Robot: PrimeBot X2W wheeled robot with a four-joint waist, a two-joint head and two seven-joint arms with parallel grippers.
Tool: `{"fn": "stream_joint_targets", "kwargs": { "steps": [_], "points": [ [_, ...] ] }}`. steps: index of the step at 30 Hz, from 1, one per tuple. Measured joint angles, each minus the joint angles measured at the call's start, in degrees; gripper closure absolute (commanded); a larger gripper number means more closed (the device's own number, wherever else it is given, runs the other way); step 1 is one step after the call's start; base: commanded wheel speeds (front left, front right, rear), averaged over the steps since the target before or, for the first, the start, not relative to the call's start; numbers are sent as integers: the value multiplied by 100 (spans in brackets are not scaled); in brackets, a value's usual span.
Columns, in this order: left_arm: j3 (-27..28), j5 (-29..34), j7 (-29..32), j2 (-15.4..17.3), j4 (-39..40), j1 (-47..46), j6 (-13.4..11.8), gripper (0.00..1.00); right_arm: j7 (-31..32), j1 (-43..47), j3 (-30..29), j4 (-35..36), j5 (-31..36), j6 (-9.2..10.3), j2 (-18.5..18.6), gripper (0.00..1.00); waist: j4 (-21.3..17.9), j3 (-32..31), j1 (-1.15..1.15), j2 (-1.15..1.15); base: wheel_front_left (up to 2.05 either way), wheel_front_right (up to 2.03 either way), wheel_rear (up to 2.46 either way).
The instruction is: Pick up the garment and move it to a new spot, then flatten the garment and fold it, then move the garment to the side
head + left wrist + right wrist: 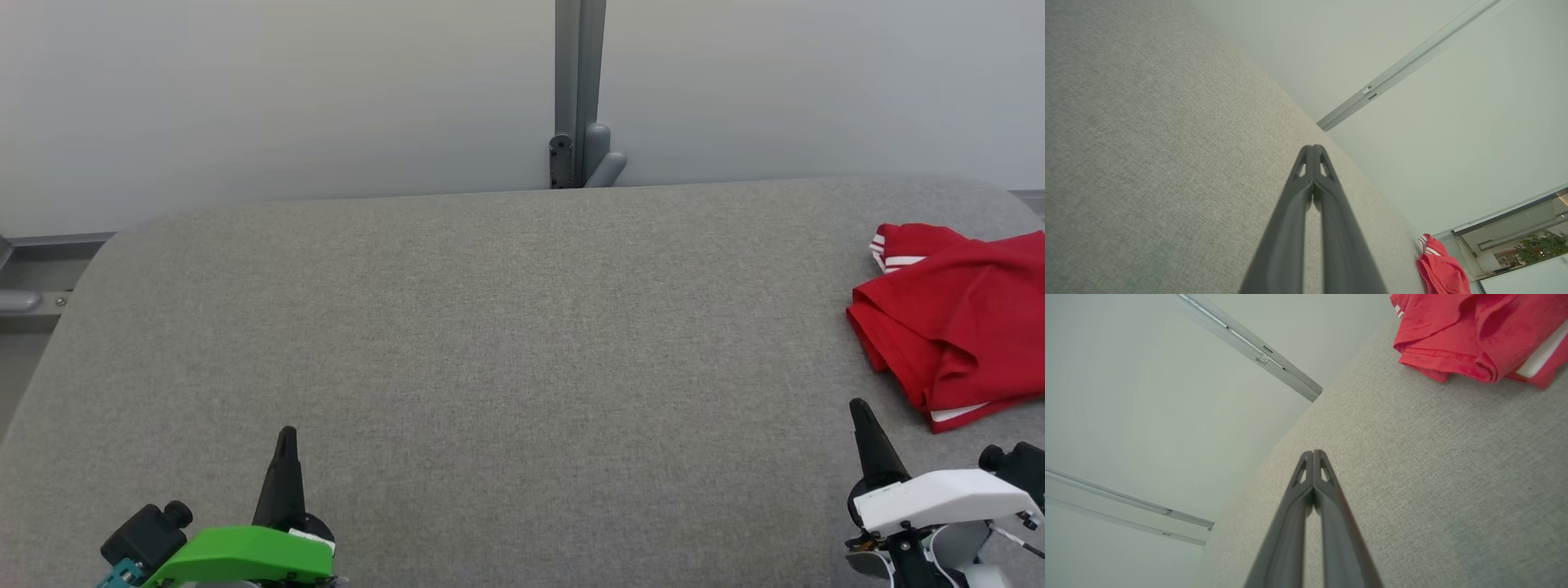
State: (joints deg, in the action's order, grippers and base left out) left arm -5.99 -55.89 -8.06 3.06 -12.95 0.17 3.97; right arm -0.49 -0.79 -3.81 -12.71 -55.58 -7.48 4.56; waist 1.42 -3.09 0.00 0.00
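A folded red garment [959, 314] with white stripes lies at the right edge of the grey table [490, 343], partly cut off by the head view's border. The left wrist view shows the garment [1441, 269] small and far off; the right wrist view has it [1478, 335] close, ahead and to the right. My left gripper [286, 437] rests at the lower left, shut with its tips together and nothing in it [1313, 148]. My right gripper [859, 408] sits at the lower right, just short of the garment, also shut and empty [1313, 452].
A pale wall runs behind the table, with a grey post and bracket [580, 122] at its middle. The table's far corners are rounded. A metal rail [33, 302] shows beyond the left edge.
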Motion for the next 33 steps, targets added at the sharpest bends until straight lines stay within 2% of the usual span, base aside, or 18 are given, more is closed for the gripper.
{"fn": "stream_joint_targets", "kwargs": {
  "steps": [33],
  "points": [
    [241, -1874, 345, -5, -214, -466, 164, 100, 683, -526, -469, -357, -1802, 0, -16, 100, -60, 151, 0, 0, 0, 0, 0]
  ]
}}
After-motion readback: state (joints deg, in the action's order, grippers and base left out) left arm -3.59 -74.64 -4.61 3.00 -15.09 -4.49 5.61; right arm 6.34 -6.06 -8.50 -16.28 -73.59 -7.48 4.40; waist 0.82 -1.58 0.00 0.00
